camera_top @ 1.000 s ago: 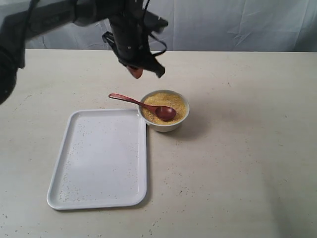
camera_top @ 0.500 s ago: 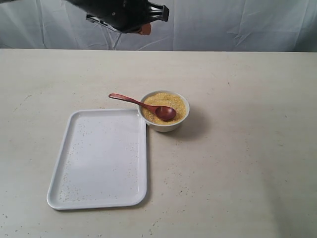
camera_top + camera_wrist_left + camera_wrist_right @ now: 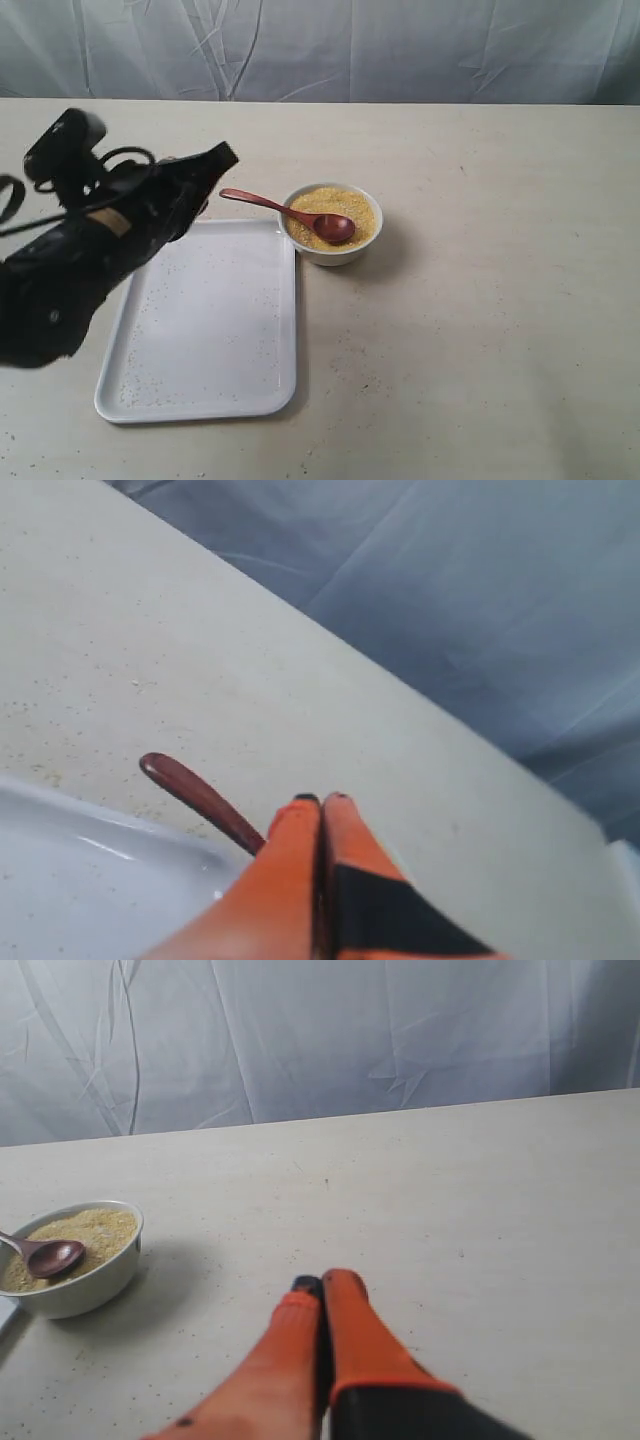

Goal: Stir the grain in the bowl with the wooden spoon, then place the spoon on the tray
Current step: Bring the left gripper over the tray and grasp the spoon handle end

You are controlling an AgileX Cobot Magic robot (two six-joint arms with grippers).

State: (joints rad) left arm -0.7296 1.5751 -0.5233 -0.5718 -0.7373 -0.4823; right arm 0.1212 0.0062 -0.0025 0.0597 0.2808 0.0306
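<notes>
Both jaws closed, empty. L jaws near spoon [image 3: 285, 210] handle; if I don't open, could knock spoon, tip bowl [image 3: 335, 255], spill grain [image 3: 345, 204].

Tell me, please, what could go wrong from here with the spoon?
1. The left end effector is shut near the spoon handle; it may knock the handle and tip the bowl instead of gripping.
2. The spoon's head lies on the grain; lifting fast may scatter it over the table.
</notes>
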